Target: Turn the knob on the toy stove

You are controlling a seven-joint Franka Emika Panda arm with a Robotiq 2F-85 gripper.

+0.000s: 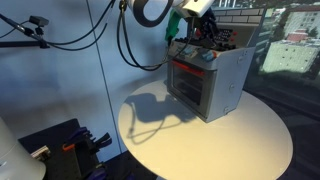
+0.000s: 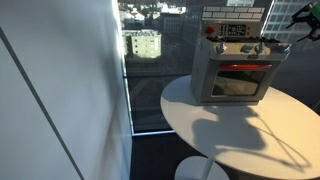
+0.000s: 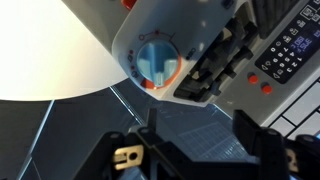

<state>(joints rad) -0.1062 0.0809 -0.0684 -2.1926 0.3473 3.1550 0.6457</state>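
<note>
Work on the toy stove looks already begun; it stands toward the far side of the round white tabletop, and no knob is held. In an exterior view the gripper hovers over the stove's top left corner, the arm reaching down from above. In the wrist view its fingers stand spread and empty, with a blue knob just beyond.
</note>
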